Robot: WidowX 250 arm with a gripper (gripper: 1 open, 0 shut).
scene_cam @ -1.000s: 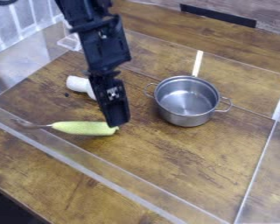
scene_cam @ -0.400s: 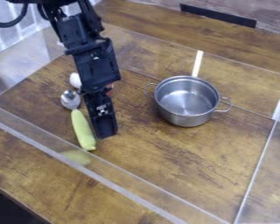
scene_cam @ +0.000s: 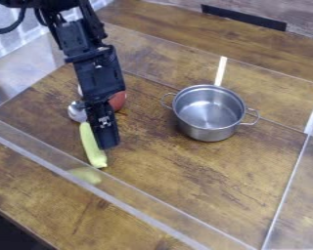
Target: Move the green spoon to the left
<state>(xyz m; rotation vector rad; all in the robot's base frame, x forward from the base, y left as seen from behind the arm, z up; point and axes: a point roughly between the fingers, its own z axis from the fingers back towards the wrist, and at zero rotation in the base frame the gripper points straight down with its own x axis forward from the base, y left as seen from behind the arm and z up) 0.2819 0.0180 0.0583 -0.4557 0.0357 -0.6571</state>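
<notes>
One black robot arm reaches down from the upper left over the dark wooden table point(scene_cam: 211, 186), and its black gripper point(scene_cam: 105, 138) points steeply downward, well to the left of the round silver metal pot point(scene_cam: 207, 110). The jaws are clenched together; their tips sit at the upper right edge of the green spoon point(scene_cam: 91, 144), whose thick yellow-green plastic handle lies on the wood, running from near the arm down toward the front edge, left of the pot and well apart from it. Whether the tips pinch the handle or only press beside it cannot be told from this view. The spoon's silver bowl point(scene_cam: 78, 110) shows just above the handle, beside the arm. A small reddish rounded object point(scene_cam: 117, 100) peeks out just right of the arm, between it and the pot. Behind the pot, a thin pale wooden stick point(scene_cam: 221, 70) lies on the table, pointing away from the rim. Clear plastic walls point(scene_cam: 292, 186) edge the work area, right of the pot.
</notes>
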